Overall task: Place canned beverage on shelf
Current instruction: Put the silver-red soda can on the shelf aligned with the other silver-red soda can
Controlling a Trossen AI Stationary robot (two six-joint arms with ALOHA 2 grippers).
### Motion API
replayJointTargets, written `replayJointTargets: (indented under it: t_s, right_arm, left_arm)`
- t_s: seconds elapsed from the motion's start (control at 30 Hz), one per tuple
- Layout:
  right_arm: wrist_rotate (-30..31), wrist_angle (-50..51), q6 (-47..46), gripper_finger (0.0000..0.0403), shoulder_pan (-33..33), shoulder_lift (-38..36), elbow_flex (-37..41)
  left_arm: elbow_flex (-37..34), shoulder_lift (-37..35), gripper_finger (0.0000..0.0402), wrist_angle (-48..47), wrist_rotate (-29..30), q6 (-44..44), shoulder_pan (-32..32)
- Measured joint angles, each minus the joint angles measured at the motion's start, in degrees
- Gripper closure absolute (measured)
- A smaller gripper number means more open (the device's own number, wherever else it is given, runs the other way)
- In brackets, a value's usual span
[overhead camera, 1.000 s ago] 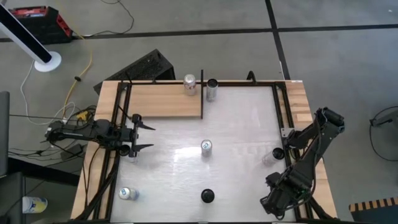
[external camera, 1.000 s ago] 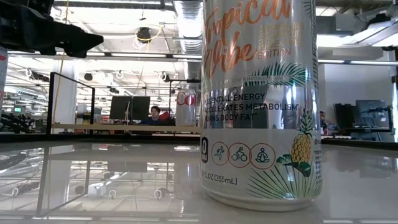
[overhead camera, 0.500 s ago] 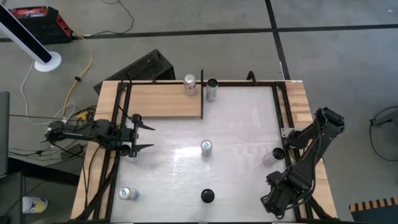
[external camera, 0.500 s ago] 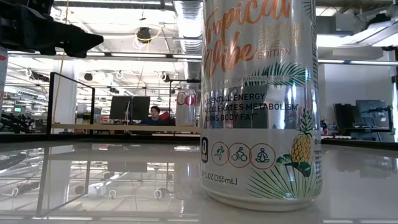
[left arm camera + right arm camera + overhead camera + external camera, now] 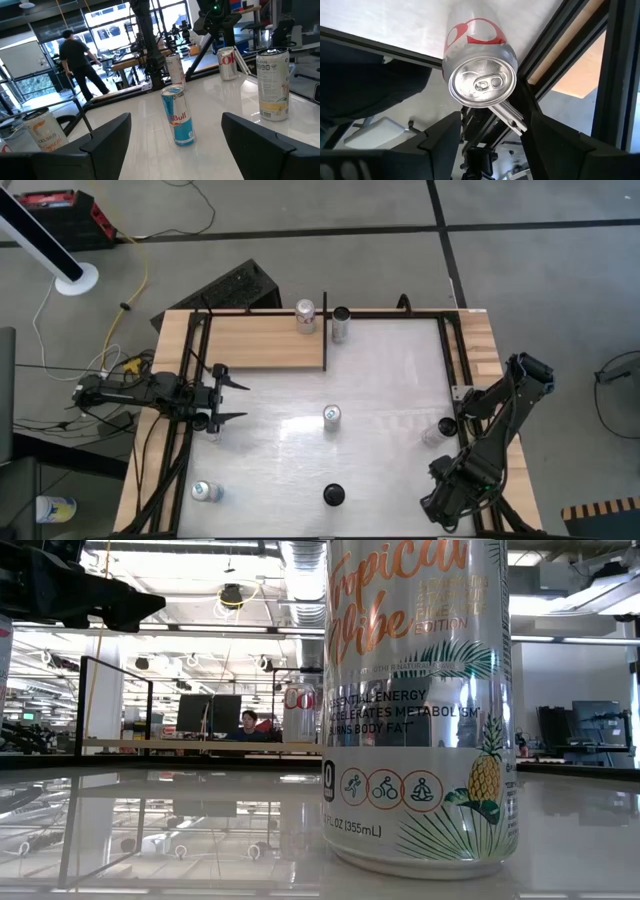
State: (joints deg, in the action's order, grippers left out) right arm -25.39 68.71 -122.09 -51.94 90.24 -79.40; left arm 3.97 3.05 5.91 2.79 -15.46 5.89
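Observation:
The shelf [image 5: 265, 340] lies at the table's far left, and a silver can [image 5: 305, 316] stands upright on its right end. A dark-topped can [image 5: 341, 323] stands just right of it on the white tabletop. A blue-and-silver can [image 5: 331, 417] stands mid-table. My left gripper [image 5: 232, 392] hovers open at the left edge, pointing level toward that can [image 5: 178, 116]. My right gripper [image 5: 492, 120] is open at the right edge, tipped down over a red-and-silver can [image 5: 481, 82]. That can stands just beyond the fingertips, and they do not touch it.
A tall silver can [image 5: 420, 710] stands near the front edge [image 5: 333, 496], and another can [image 5: 206, 492] stands at the near left. Black rails [image 5: 455, 360] run along the table's sides. The red-and-silver can [image 5: 433, 433] stands close to the right rail.

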Motion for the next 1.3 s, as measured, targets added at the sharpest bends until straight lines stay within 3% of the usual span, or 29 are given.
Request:
replayJointTargets:
  t_s: [0.33,0.5,0.8,1.3]
  right_arm:
    - [3.02,-0.42,12.23,0.0137,0.7,0.02,0.0]
    - [3.0,0.33,10.5,0.0137,1.45,0.02,-0.02]
    - [1.98,0.26,-0.61,0.0137,1.86,0.02,-0.02]
    - [-0.04,0.0,1.01,0.0137,1.73,0.02,-0.02]
  left_arm:
    - [0.0,0.02,0.0101,0.0,0.0,0.0,0.0]
    - [0.0,0.02,0.0101,0.0,0.02,0.0,0.0]
    - [0.0,0.02,0.0101,0.0,0.07,0.0,0.0]
    - [0.0,0.01,0.0101,0.06,0.22,0.0,0.01]
